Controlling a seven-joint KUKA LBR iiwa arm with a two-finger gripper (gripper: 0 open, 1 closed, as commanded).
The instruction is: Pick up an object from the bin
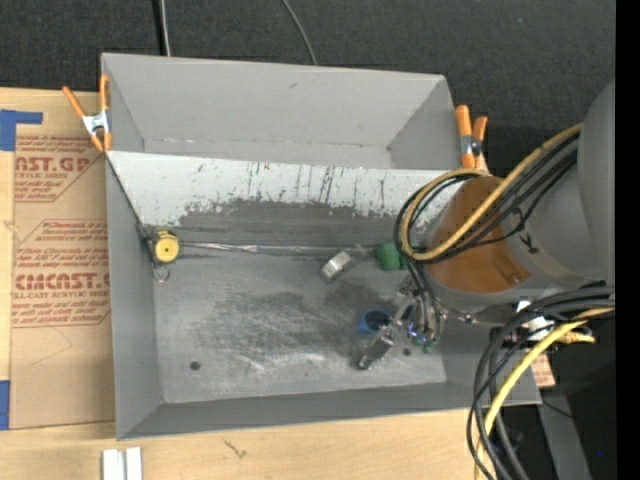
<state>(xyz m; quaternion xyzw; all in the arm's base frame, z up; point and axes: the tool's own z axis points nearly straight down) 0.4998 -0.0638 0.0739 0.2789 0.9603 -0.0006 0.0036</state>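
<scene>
Down in the bin (135, 298), the claw (386, 342) hung low near the floor. The arm's orange cover (480, 258) and cables (520, 183) were behind it on the right. I could not tell if the claw was open or shut, or if it held anything. A small blue thing (373, 321) lay just beside the claw, a bit up and left of it. A green thing (387, 257) sat farther up from the claw. A little grey block (337, 264) lay just left of the green thing. A yellow round thing (165, 247) sat far off to the claw's left.
</scene>
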